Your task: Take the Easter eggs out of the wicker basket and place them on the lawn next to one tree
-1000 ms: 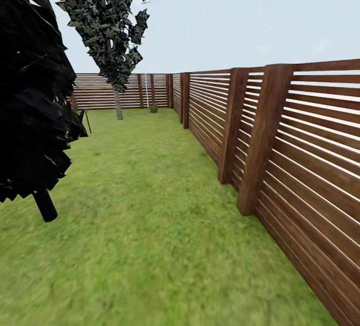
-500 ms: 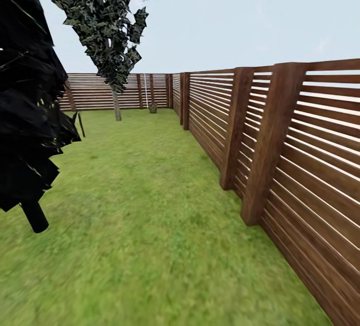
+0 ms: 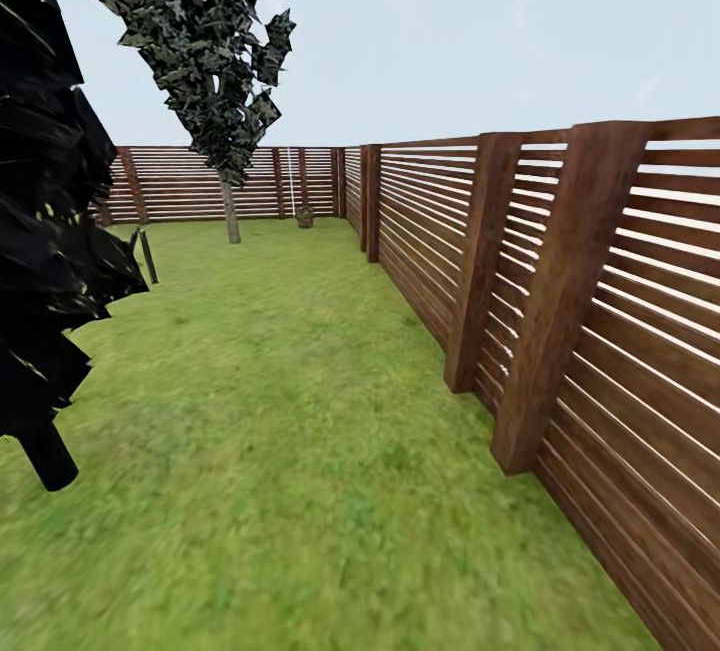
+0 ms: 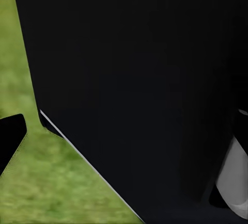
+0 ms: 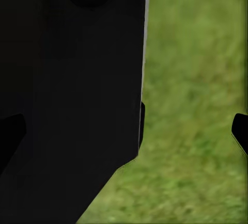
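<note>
The whole head view has been shifted: the dark narrow cypress-like tree (image 3: 50,231) sits further left and lower than before. The short green lawn (image 3: 280,411) is bounded by a brown slatted wooden fence (image 3: 560,311). Grass lies beyond each wrist's black body; jaw state cannot be told.

Fence (image 3: 600,331) right of lawn (image 3: 300,431); perhaps a basket (image 3: 305,216) far behind.

lawn (image 3: 290,451) ahead | slatted fence (image 3: 600,331) along right | dark tree (image 3: 50,231) near left | leafy tree (image 3: 215,61) farther back
</note>
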Controlling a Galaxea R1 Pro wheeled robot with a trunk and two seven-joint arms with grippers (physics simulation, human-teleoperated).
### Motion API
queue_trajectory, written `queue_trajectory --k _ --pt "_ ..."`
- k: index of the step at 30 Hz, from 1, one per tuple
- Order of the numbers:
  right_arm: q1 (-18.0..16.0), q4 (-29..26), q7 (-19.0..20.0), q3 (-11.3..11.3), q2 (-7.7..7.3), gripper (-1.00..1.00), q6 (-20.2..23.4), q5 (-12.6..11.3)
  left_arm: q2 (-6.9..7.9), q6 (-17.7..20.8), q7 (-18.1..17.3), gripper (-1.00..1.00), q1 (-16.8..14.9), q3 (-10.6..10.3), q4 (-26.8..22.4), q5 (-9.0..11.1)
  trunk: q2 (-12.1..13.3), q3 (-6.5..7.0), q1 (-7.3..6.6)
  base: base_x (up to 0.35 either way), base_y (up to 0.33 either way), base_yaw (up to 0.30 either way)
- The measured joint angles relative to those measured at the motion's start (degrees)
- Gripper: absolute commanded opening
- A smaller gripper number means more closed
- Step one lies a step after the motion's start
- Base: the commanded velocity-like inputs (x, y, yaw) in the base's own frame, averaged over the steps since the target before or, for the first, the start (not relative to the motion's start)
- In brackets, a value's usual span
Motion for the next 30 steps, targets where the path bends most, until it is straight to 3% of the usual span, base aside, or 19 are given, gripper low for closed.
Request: queue_trajectory --k 30 --pt "0.0 0.0 -0.01 0.0 0.03 1.0 0.06 -0.01 -0.07 0.02 0.0 1.0 -0.01 -0.03 0.0 -0.08 0.0 0.0 0.0 0.339 -0.018 0.0"
